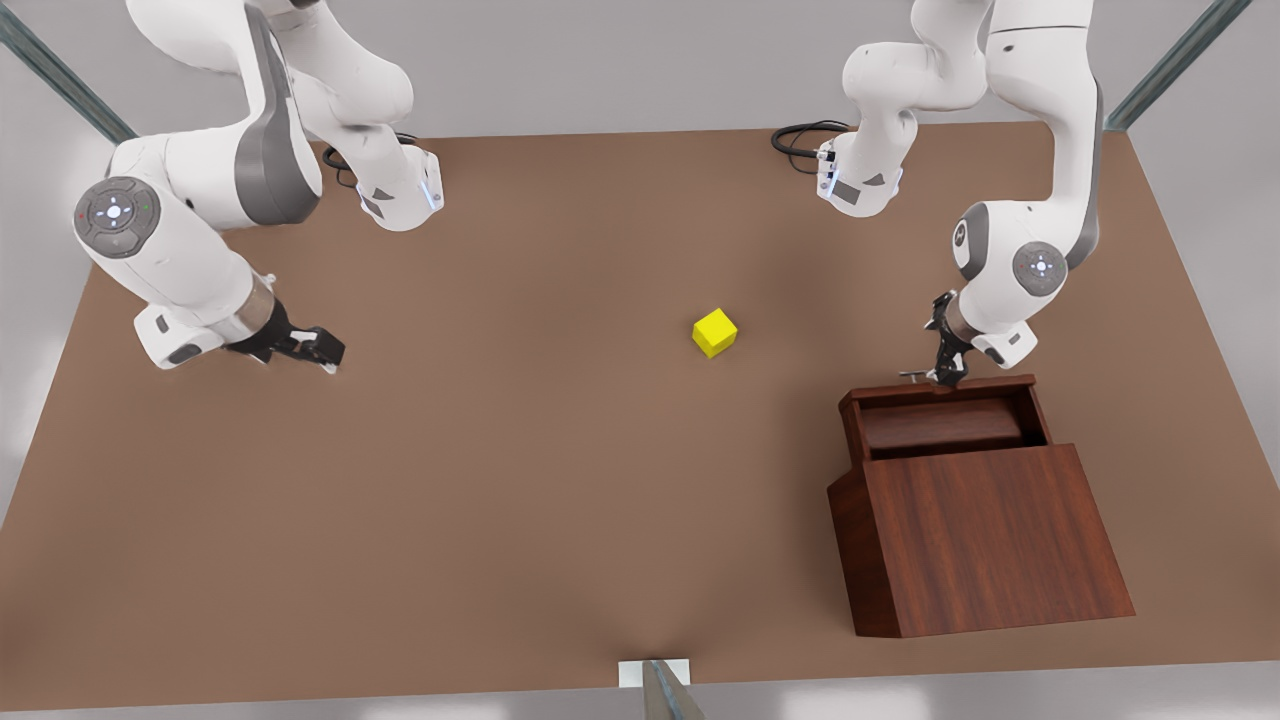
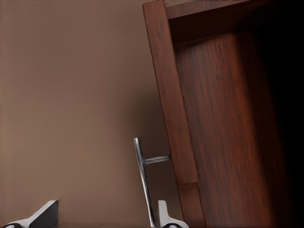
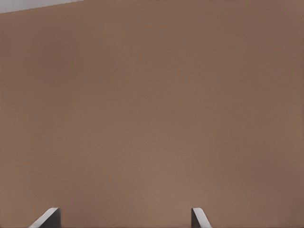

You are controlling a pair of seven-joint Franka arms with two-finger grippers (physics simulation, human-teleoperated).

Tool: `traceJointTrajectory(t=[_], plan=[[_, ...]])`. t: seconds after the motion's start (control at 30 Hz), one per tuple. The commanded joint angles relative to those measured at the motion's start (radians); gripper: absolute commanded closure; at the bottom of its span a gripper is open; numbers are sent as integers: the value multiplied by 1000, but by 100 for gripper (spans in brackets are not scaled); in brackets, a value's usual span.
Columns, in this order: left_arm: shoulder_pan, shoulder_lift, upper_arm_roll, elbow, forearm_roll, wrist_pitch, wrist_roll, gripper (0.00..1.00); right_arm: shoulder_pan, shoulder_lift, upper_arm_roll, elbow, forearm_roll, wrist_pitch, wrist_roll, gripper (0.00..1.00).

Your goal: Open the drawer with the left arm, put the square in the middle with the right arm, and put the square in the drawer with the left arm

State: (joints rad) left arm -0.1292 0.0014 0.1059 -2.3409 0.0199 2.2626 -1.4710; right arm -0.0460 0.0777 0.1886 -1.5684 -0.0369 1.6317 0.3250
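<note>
The yellow square (image 1: 714, 332) rests on the brown tabletop near the middle (image 1: 560, 400), with nothing touching it. The drawer (image 1: 940, 420) of the wooden cabinet (image 1: 980, 540) stands pulled out, its tray showing no contents. My left gripper (image 1: 945, 375) hangs at the drawer's front by the silver handle (image 1: 915, 376). In the left wrist view the left gripper (image 2: 104, 216) is open, with the handle (image 2: 142, 180) between its fingers, close to one fingertip (image 2: 164, 216). At the front view's left, my right gripper (image 1: 320, 350) waits low over the table, and it is open (image 3: 123, 216) over bare tabletop.
The cabinet stands at the front view's right, near the table's front edge. A black cable (image 1: 800, 140) lies at the back by an arm's base. A small white mount (image 1: 655, 675) sits at the middle of the front edge.
</note>
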Motion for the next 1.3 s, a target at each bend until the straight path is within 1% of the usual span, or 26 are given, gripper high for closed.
traceJointTrajectory(t=[0.0, 0.1, 0.13, 0.2, 0.27, 0.37, 0.4, 0.43, 0.47, 0.5, 0.53, 0.57, 0.6, 0.63, 0.67, 0.7, 0.73, 0.77, 0.8, 0.83, 0.87, 0.9, 0.93, 1.0, 1.17, 1.27], plan=[[0, 2, 0, 0, 0, 0, 0, 0, 6, 1, 0, 2, 0, -4, -4, 0], [0, -1, 0, 0, 0, -9, -2, 0, 14, 5, 0, 25, 2, -6, -35, 0], [0, -4, 0, 0, 0, -15, -2, 0, 9, 19, 0, 42, 0, -6, -124, 0], [-1, -6, 0, 2, 0, -17, 0, 0, 5, 36, -1, 62, 2, -6, -130, 0], [-1, -29, -3, 11, -1, -63, 0, 0, 5, 71, -1, 119, 3, -30, -126, 0], [-15, -61, -15, 109, -1, -254, -40, 0, 3, 91, -20, 114, 3, -30, -115, 0], [-16, -61, -31, 237, -9, -398, -67, 0, 3, 93, -23, 117, 5, -29, -116, 0], [-35, -47, -101, 414, -8, -572, -61, 0, 3, 96, -23, 119, 3, -24, -116, 0], [-36, -23, -167, 533, -9, -647, -49, 0, 3, 108, -24, 123, 5, -26, -118, 0], [-36, 57, -290, 715, -9, -684, -29, 0, 3, 106, -24, 134, 5, -29, -115, 0], [-36, 132, -380, 819, -1, -693, 14, 0, 3, 103, -24, 134, 3, -32, -116, 0], [-36, 219, -477, 903, 17, -696, 156, 0, 2, 102, -24, 136, 5, -32, -144, 0], [-36, 264, -560, 914, 63, -686, 296, 0, 3, 96, -24, 136, 3, -46, -162, 0], [-49, 310, -612, 914, 86, -678, 385, 0, 3, 97, -24, 136, 5, -52, -164, 0], [-84, 339, -617, 914, 81, -669, 601, 0, 3, 97, -24, 137, 6, -52, -164, 0], [-121, 356, -614, 907, 78, -669, 630, 0, 3, 97, -24, 142, 6, -52, -162, 0], [-139, 351, -604, 853, 84, -669, 621, 0, 3, 97, -24, 142, 6, -53, -162, 0], [-142, 332, -598, 776, 92, -592, 666, 0, 3, 97, -24, 142, 6, -52, -164, 0], [-142, 312, -597, 669, 91, -502, 1001, 0, 5, 97, -23, 143, 6, -53, -164, 0], [-142, 328, -575, 647, 80, -457, 1256, 0, 3, 97, -23, 143, 6, -52, -169, 0], [-142, 328, -574, 546, 89, -306, 1305, 0, 3, 97, -23, 143, 6, -53, -199, 0], [-142, 319, -574, 474, 92, -216, 1374, 0, 3, 97, -23, 143, 8, -53, -201, 0], [-142, 301, -558, 466, 91, -195, 1423, 0, 5, 97, -23, 145, 8, -53, -198, 0], [-142, 296, -558, 324, 94, -74, 1416, 0, 3, 102, -23, 151, 9, -53, -196, 0], [-151, 312, -560, 273, 91, -58, 1529, 0, 3, 102, -24, 151, 22, -52, -196, 0], [-168, 315, -558, 224, 91, 26, 1531, 0, 3, 103, -23, 157, 22, -52, -196, 0]])
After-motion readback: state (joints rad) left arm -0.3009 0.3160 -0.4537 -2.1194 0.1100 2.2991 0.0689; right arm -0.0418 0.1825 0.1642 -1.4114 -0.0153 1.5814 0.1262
